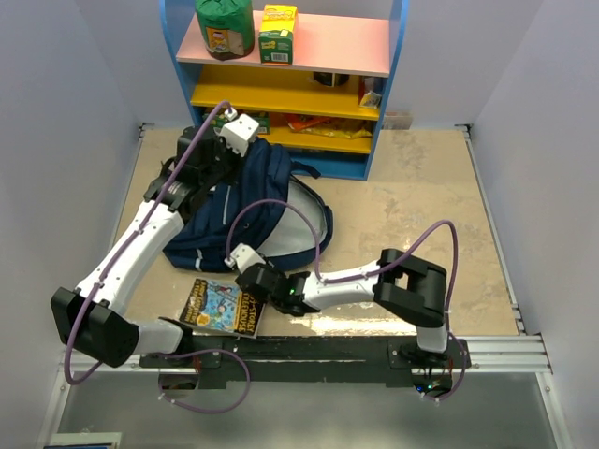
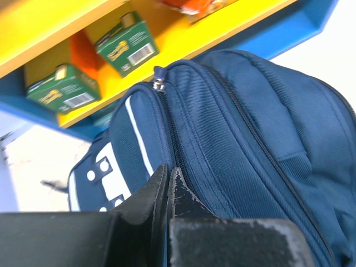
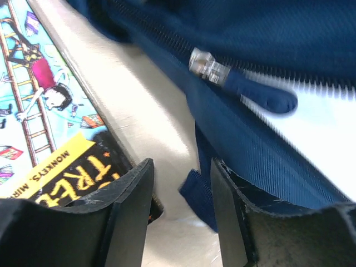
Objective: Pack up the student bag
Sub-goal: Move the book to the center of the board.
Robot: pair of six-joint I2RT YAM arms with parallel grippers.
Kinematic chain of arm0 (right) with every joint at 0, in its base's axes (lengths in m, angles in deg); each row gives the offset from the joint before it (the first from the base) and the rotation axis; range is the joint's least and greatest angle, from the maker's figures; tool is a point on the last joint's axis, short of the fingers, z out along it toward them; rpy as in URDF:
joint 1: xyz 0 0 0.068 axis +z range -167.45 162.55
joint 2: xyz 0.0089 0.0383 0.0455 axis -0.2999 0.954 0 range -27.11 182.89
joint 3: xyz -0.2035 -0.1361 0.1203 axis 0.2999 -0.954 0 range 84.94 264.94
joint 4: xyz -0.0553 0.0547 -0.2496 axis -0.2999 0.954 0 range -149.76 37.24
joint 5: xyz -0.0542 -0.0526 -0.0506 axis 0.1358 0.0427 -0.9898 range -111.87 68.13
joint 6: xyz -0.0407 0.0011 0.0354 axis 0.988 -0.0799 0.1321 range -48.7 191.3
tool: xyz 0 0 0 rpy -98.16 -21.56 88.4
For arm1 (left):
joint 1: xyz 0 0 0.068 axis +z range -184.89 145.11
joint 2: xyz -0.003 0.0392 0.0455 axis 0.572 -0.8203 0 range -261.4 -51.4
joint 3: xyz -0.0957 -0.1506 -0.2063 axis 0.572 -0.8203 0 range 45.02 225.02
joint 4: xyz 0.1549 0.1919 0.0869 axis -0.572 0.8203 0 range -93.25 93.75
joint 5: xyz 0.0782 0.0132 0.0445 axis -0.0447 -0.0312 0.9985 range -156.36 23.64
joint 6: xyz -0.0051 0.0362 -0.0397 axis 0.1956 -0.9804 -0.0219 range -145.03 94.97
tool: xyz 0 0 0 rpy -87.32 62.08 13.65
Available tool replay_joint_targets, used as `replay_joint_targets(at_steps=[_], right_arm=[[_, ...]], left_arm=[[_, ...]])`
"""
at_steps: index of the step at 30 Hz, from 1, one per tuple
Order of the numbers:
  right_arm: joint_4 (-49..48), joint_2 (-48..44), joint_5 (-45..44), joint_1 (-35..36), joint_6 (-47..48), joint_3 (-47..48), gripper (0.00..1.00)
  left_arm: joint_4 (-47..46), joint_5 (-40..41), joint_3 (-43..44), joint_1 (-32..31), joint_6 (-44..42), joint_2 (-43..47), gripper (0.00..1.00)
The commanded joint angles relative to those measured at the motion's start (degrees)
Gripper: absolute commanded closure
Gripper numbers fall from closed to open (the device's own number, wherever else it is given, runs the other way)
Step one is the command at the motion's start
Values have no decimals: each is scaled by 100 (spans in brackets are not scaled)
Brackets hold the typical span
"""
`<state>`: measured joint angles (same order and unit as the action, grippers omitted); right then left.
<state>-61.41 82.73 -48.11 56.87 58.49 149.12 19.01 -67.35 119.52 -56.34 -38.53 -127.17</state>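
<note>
Backpack (image 3: pixel 311 33) just beyond right end effector (image 3: pixel 181 167)

A colourful book (image 1: pixel 223 309) is laid at lower left on the beige desk (image 1: pixel 421 201); a yellow shelf (image 1: pixel 281 95) at the top is stocked with green boxes (image 2: pixel 123 44).

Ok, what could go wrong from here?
The right gripper is open short of the zipper pull, so closing here may pinch fabric instead. The book lies beside its finger and could get shoved. The left gripper is shut at the student bag's top near the shelf; a tug may bump it.
</note>
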Motion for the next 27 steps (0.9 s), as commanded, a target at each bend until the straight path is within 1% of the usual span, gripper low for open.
replay_joint_targets(at_steps=[1,4,6,11,14,16,18,21,22,24,25,26,27], right_arm=[[-28,-183,-286,705,-195,295,49],[-343,-244,-40,768,-159,428,49],[-345,-174,-83,777,-169,577,49],[-441,-42,197,803,-212,859,49],[-774,37,890,803,-387,675,49],[-898,265,1373,794,-502,613,50],[-898,467,1551,820,-686,587,50],[-618,836,1806,812,-915,622,53],[-504,898,1850,812,-1002,543,56],[-197,916,1737,812,-1336,368,59],[-74,925,1667,803,-1476,280,63],[58,925,1518,803,-1904,175,65],[225,916,1517,794,-2126,-88,67]], left_arm=[[-381,925,-58,89,-303,352,100],[-372,961,-58,97,-294,413,100],[-319,926,-58,97,-294,431,100],[-214,970,-102,97,-285,431,100],[-231,943,-155,97,-311,484,100],[-231,943,-146,97,-320,484,100],[-240,952,-137,97,-311,484,100],[-249,943,-94,97,-303,493,100],[-240,943,-76,97,-303,493,100],[-231,978,-41,97,-346,493,100],[-240,996,-32,97,-355,484,100],[-222,1013,-23,97,-408,484,100],[-214,1022,-23,89,-434,484,100]])
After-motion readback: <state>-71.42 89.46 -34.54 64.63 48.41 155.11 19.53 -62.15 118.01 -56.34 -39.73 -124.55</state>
